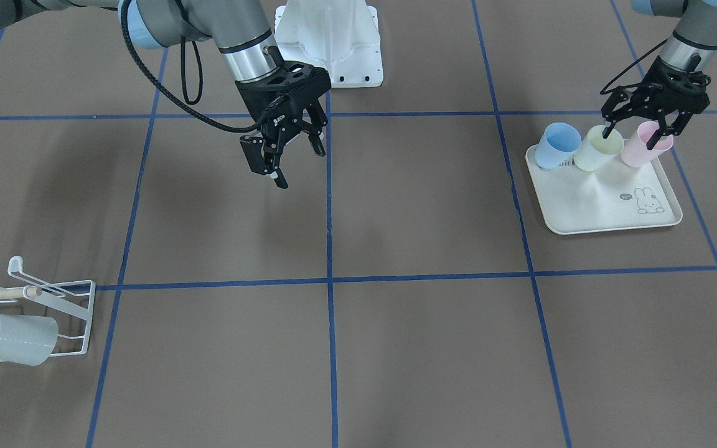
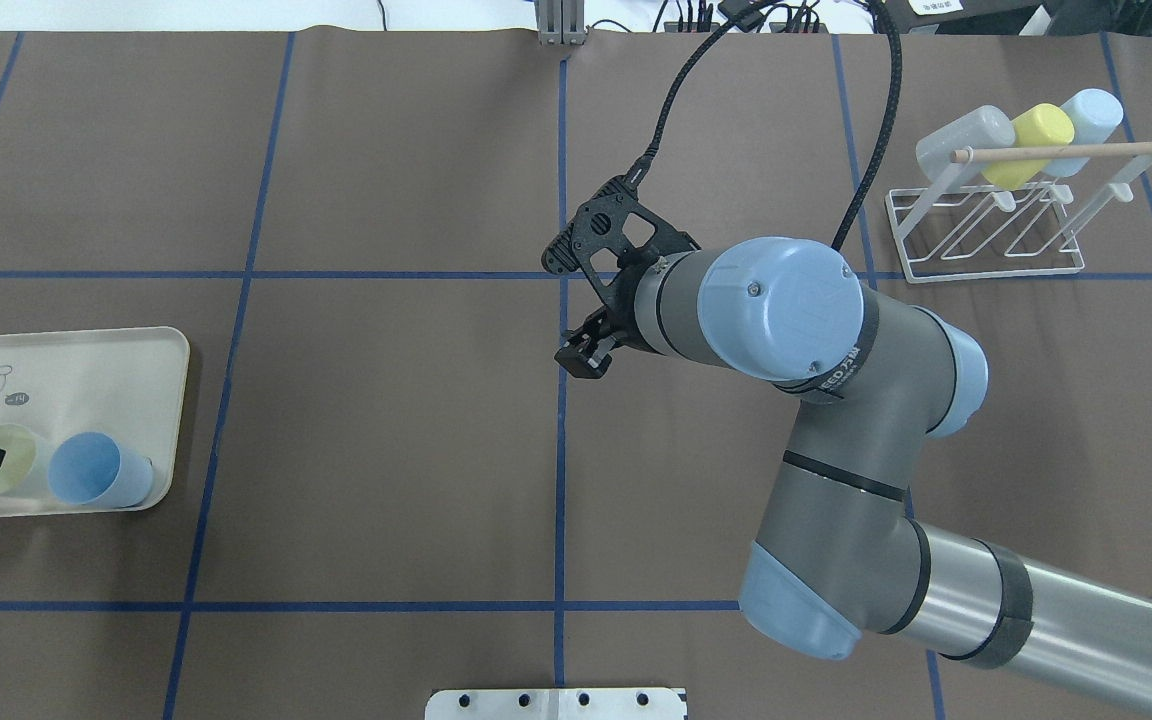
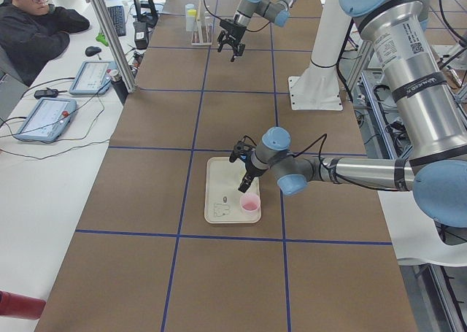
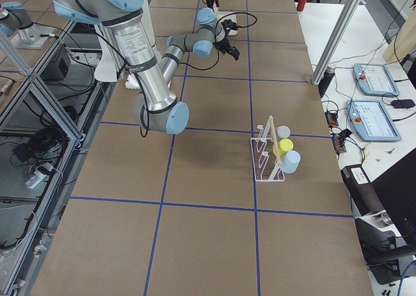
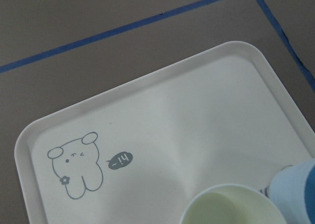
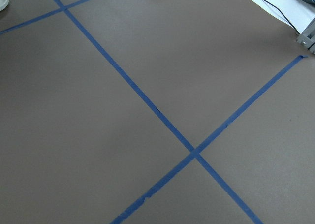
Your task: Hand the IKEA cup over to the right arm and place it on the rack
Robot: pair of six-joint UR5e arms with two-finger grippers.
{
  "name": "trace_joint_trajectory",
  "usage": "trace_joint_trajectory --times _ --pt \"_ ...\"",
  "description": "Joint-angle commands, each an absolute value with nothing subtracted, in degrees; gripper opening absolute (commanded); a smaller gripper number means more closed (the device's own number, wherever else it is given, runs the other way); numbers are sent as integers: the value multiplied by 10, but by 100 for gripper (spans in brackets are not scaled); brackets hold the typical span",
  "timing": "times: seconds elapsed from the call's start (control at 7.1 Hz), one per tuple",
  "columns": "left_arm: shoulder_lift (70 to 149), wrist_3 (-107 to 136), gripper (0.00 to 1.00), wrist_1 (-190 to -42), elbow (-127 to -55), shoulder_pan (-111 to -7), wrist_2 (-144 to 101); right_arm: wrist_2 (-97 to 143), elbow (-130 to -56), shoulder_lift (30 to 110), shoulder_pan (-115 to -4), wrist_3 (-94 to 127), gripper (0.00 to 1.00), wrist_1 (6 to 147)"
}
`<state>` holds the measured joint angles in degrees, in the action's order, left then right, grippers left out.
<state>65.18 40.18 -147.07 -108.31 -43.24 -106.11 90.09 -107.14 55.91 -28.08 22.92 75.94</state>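
Two pincers hang open, holding nothing: left pincer [image 1: 638, 132] over the cups [image 1: 598, 149] on the tray [image 1: 589, 211], right pincer [image 1: 300, 168] above the mid-surface [image 1: 427, 205].

Your tabletop [image 1: 427, 199] looks like a matt brown paper-like sheet, lined with blue tape [image 6: 194, 152]. The tray [image 5: 197, 111] is smooth cream plastic with a soft sheen. The rack [image 2: 996, 273] is white coated wire with a bare pale wooden rod [image 2: 1061, 151]. The right arm [image 2: 836, 420] shows brushed metal and matt grey shells.
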Motion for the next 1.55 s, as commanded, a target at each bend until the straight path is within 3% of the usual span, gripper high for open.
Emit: trace_joint_trajectory --times 0.0,0.28,0.7,1.13,1.41 --pt "655 402 35 -1480 -1072 -425 -1060 901 -1071 560 -279 229 99 759" --pt "658 399 1 -1526 -1051 -426 -1061 899 -1071 559 -277 229 99 759" --pt "655 396 0 -1526 -1077 -437 -1111 901 -1071 559 -272 229 99 757" --pt "661 301 0 -1505 -1104 -621 -1222 863 -1070 558 -258 229 99 755" --pt "698 311 0 -1342 -1226 -638 -1259 829 -1061 562 -230 229 99 698"
